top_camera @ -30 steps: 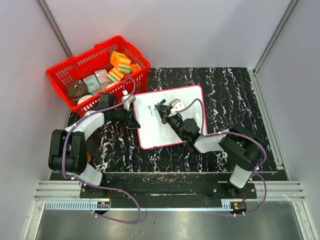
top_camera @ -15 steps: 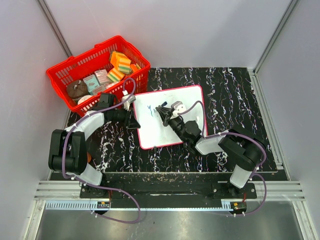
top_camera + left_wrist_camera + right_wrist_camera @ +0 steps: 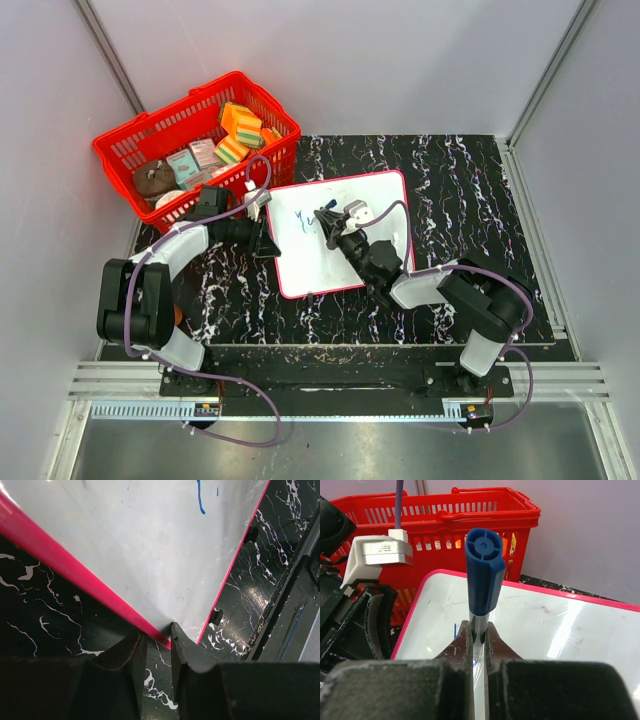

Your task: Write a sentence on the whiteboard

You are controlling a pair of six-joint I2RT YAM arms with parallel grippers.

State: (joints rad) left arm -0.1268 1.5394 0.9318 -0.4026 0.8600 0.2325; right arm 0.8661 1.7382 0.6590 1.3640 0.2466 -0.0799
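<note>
The whiteboard [image 3: 340, 255] stands tilted and slightly askew at the middle of the desk [image 3: 470, 190], just beside a red basket [image 3: 150, 135]. Of the sentence [image 3: 300, 218] only a few blue strokes show, near the board's upper left. The right arm folds at the elbow and reaches left over the board, its fingers [image 3: 465, 640] clamped on an upright blue-capped marker [image 3: 484, 565]. The left arm bends forward to the board's left edge, its fingers [image 3: 134, 652] pinching the red frame.
</note>
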